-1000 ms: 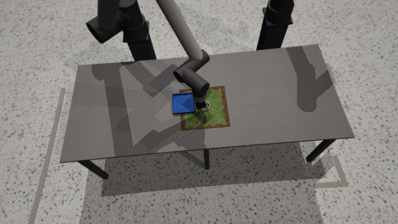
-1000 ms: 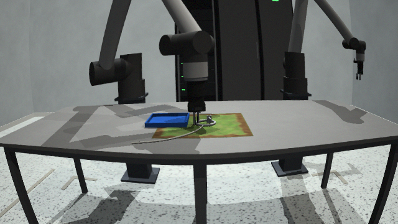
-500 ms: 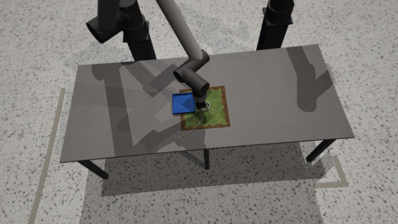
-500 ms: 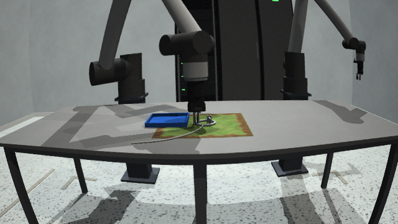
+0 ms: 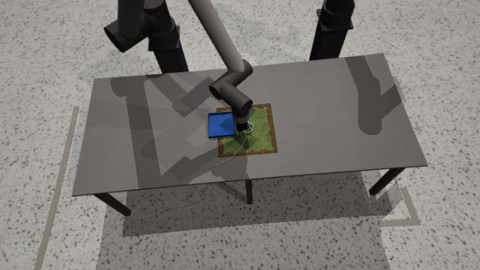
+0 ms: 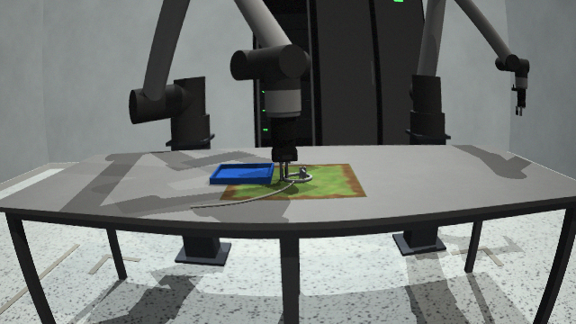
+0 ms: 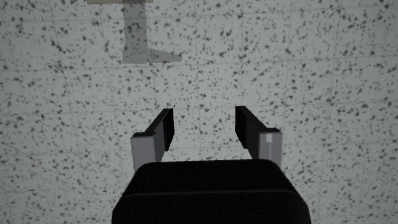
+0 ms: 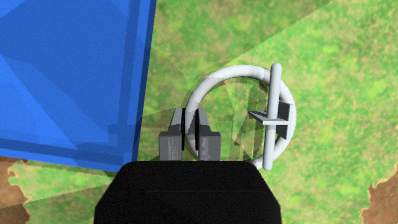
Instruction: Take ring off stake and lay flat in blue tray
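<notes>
The pale ring [image 5: 252,130] [image 6: 310,178] [image 8: 245,70] lies around the stake [image 6: 302,172] [image 8: 284,127], which shows grey fins and, in the right wrist view, a pale bar across the ring's right part. My right gripper [image 6: 283,179] [image 8: 190,120] is shut on the ring's side nearest the tray, one finger inside and one outside, low over the mat. The blue tray [image 5: 217,121] [image 6: 240,180] [image 8: 55,55] stands beside that gripper with nothing seen in it. My left gripper [image 6: 519,112] [image 7: 204,120] is open and empty, far off beside the table. The stake's foot is unclear.
A green and brown mat [image 5: 262,142] [image 6: 333,189] [image 8: 345,100] lies under the ring and partly under the tray. A thin pale cord [image 6: 252,199] curves from near the ring toward the table's front edge. The right arm stands over the ring and partly hides it from above.
</notes>
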You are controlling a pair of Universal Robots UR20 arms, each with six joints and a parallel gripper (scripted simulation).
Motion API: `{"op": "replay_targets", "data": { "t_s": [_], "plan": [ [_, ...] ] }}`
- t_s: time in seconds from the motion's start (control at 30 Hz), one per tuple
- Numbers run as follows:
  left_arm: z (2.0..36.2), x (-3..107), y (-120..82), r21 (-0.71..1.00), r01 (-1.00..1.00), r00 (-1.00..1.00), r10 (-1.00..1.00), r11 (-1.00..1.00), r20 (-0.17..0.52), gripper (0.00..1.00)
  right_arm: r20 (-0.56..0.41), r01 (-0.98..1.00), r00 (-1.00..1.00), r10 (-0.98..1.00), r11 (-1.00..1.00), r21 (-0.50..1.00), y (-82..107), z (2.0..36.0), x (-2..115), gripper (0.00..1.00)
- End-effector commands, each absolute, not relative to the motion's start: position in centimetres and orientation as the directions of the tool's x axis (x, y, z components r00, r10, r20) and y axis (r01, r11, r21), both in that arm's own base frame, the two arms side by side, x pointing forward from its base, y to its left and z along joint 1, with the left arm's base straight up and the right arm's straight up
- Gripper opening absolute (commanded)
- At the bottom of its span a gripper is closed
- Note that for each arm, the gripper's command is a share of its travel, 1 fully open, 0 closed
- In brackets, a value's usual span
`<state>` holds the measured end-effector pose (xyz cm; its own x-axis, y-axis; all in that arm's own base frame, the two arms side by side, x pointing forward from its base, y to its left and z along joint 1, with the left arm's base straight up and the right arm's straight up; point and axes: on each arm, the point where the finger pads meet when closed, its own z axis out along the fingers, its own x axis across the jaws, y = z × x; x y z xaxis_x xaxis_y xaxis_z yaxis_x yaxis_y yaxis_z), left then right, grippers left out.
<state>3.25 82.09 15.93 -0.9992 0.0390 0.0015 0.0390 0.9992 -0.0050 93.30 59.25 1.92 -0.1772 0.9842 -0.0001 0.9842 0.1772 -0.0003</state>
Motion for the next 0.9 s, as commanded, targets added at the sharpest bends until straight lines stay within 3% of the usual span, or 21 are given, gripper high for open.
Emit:
{"op": "replay_targets", "data": {
  "t_s": [0.0, 0.87],
  "plan": [
    [16.2, 3.2, 82.4, 0.0, 0.039, -0.999, 0.039, 0.999, 0.0, 1.0, 0.0, 0.984, -0.179, 0.984, 0.179, 0.001, 59.2, 2.0, 93.2, 0.0],
    [16.2, 3.2, 82.4, 0.0, 0.039, -0.999, 0.039, 0.999, 0.0, 1.0, 0.001, 0.982, -0.178, 0.984, 0.177, 0.062, 59.7, 3.0, 93.2, 0.0]
  ]
}}
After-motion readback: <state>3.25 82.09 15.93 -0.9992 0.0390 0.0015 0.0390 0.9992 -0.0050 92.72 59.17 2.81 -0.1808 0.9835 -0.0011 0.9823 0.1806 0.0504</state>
